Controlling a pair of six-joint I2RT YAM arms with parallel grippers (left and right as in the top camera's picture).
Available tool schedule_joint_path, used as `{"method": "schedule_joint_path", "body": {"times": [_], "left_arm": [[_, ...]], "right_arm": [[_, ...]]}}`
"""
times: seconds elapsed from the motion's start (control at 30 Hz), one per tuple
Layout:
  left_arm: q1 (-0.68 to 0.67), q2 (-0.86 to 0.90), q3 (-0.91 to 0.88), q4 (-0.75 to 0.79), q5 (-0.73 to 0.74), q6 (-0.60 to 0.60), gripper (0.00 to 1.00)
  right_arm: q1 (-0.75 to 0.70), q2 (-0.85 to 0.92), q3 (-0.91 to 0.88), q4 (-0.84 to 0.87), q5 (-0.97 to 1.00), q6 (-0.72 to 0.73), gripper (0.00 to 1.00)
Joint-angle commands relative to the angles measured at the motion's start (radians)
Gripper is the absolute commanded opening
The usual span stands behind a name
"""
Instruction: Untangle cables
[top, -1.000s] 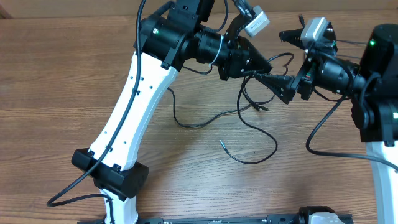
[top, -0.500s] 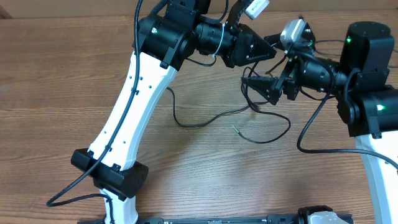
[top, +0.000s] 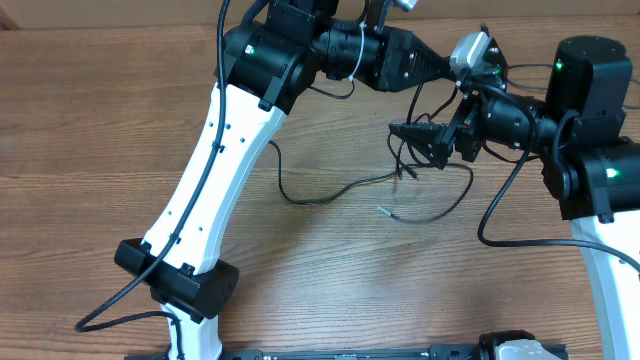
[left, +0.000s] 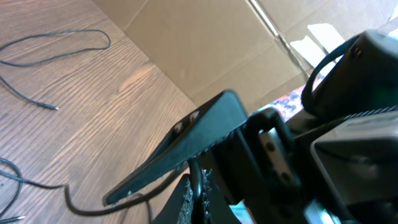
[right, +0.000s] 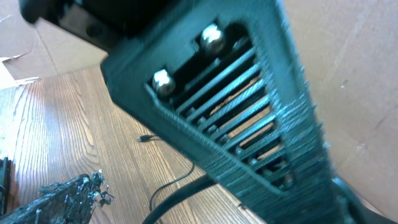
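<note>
Your left gripper (top: 443, 72) is raised at the far side of the table (top: 80, 150), pointing toward the right arm, and its jaws are together. In the left wrist view a thin strand curves across the wood and ends right at the tip of the dark finger (left: 186, 149), so the jaws look pinched on one of the cables (top: 340, 190). The pinch itself is partly hidden there. Your right gripper (top: 418, 142) sits lower and just beside the left one, pointing back toward it, with its jaws spread wide and a cord from the left gripper hanging between them. A few strands hang in a loose bunch around it, running up toward the left gripper. From that bunch one cord trails off across the table toward the left arm's white link and bends into a small hook. Another sweeps in an open loop below the right gripper and finishes in a free end (top: 382, 211) dangling above the wood, apart from both grippers. In the left wrist view a further loop (left: 56, 46) lies on the table near the cardboard wall (left: 205, 37). The right wrist view is mostly filled by the slotted black body of the left gripper (right: 236, 112), very close, with a cord and its small plug (right: 143, 138) on the wood below.
</note>
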Motion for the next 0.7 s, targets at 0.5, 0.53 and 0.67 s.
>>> {"method": "schedule_joint_path", "body": {"times": [0.5,0.53,0.67], "left_arm": [[-0.008,-0.015,0.024,0.046,-0.028,-0.194,0.04],[-0.007,-0.015,0.024,0.046,-0.03,-0.194,0.04],[-0.005,-0.015,0.024,0.047,-0.032,-0.193,0.04]], "right_arm": [[0.014,0.042,0.003,-0.012,-0.014,0.0,0.85],[0.014,0.042,0.003,-0.012,-0.014,-0.001,0.83],[0.014,0.042,0.003,-0.009,-0.014,-0.001,0.7]]}}
